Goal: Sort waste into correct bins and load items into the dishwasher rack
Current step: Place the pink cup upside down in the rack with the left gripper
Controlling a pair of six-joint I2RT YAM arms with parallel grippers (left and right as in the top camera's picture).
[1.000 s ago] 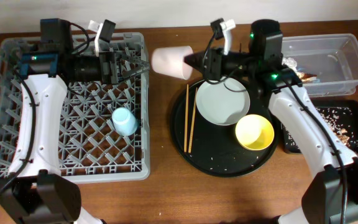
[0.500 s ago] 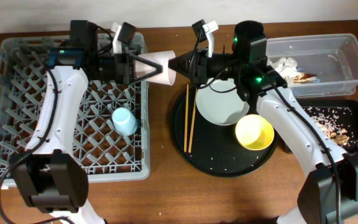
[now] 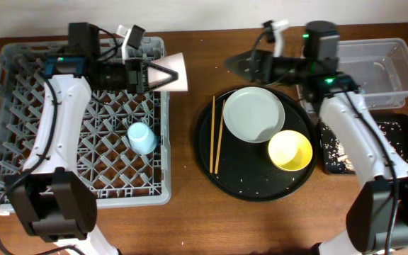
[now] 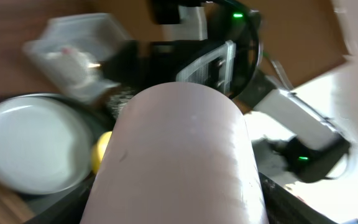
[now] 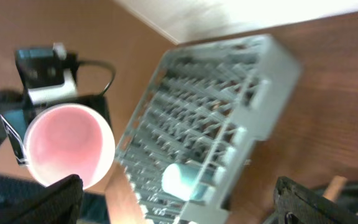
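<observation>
My left gripper [image 3: 163, 74] is shut on the small pink cup [image 3: 179, 73], held on its side in the air at the right edge of the grey dishwasher rack [image 3: 20, 106]. The cup [image 4: 179, 155] fills the left wrist view. My right gripper [image 3: 234, 65] stands open and empty, apart from the cup, above the table behind the round tray. In the right wrist view the cup's mouth [image 5: 67, 146] faces me. The light-blue cup [image 3: 142, 137] lies in the rack. The plate [image 3: 253, 113], the yellow bowl [image 3: 290, 151] and the chopsticks [image 3: 217, 134] rest on the round black tray [image 3: 211, 173].
The clear tub [image 3: 384, 67] stands at the back right, with a white napkin [image 4: 64, 56] in it. In front of it the black rectangular tray [image 3: 395, 142] holds scattered crumbs. My right arm reaches over the tub's left end.
The right gripper has opened, let go of the pink cup and drawn back to the right. The left gripper has closed on the cup and pulled it left to the rack's edge.
</observation>
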